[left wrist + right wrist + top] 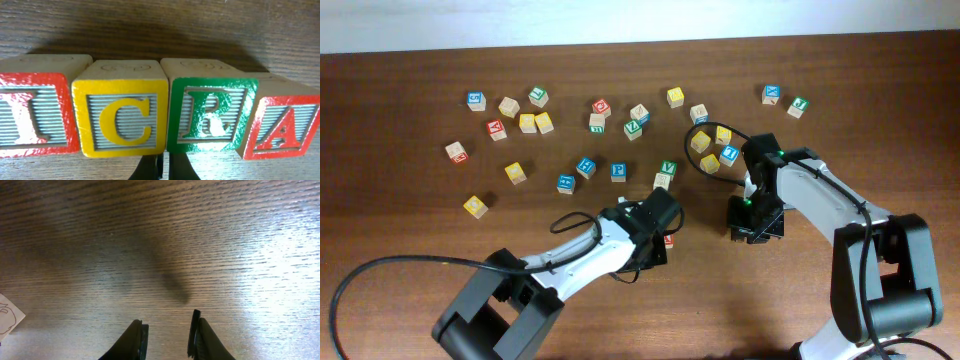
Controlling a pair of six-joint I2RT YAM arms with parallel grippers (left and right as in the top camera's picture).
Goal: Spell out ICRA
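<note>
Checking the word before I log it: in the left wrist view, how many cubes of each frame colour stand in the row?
Red: 2, the I cube and the A cube
Yellow: 1, the C cube
Green: 1, the R cube
Total: 4

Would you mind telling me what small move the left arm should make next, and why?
Probably a light nudge with the shut left claw to square up the red-framed wooden A cube: it sits skewed at the row's end, while the red-framed I cube, yellow C cube and green R cube face squarely forward.
</note>
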